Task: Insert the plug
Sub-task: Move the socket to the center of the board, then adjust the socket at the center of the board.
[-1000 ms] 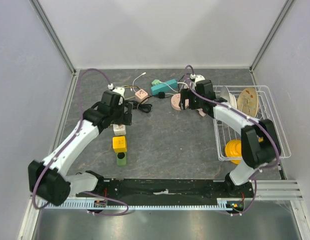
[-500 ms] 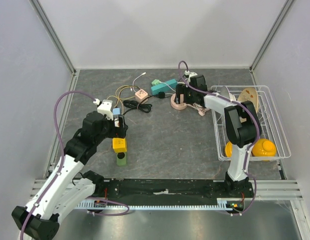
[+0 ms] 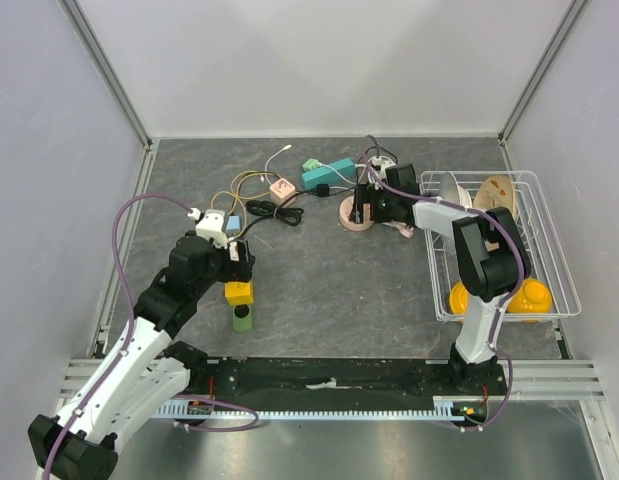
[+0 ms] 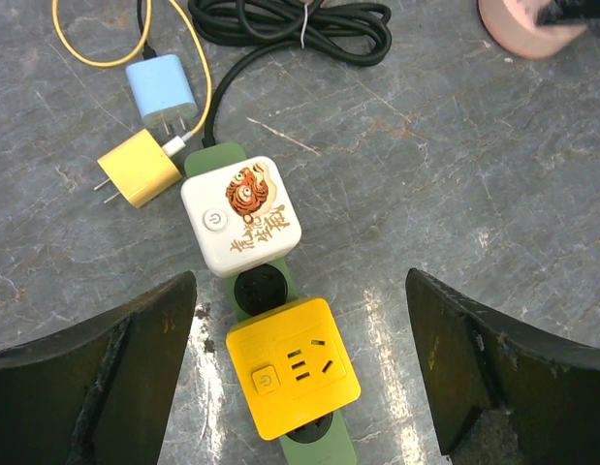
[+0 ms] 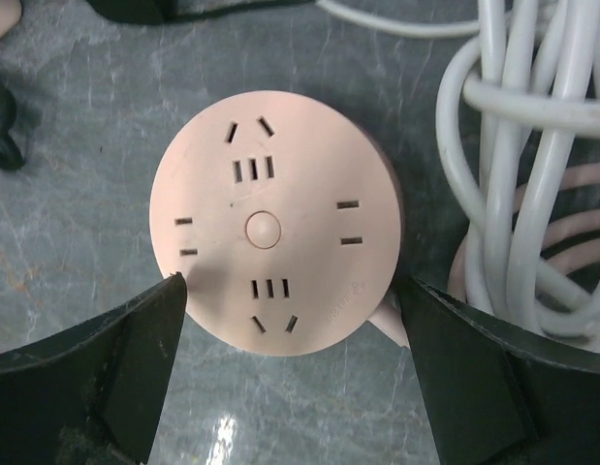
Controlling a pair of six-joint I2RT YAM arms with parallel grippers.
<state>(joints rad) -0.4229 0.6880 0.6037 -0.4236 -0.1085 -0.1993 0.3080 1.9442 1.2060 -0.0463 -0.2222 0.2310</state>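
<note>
The small yellow cube-shaped plug [image 4: 138,170] lies flat ahead-left of the left claw [image 4: 300,291], prongs pointing left, unplugged. The round pink plastic socket [image 5: 270,221] lies face-up directly beneath the right claw [image 5: 292,289].

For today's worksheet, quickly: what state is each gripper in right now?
Left gripper: open, holding nothing, over the green power strip.
Right gripper: open, holding nothing, over the round pink socket.

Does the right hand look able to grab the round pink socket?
Probably yes. The right hand hangs open right over the round pink socket, one finger on each side, nothing between. The white cord beside it lies close.
</note>
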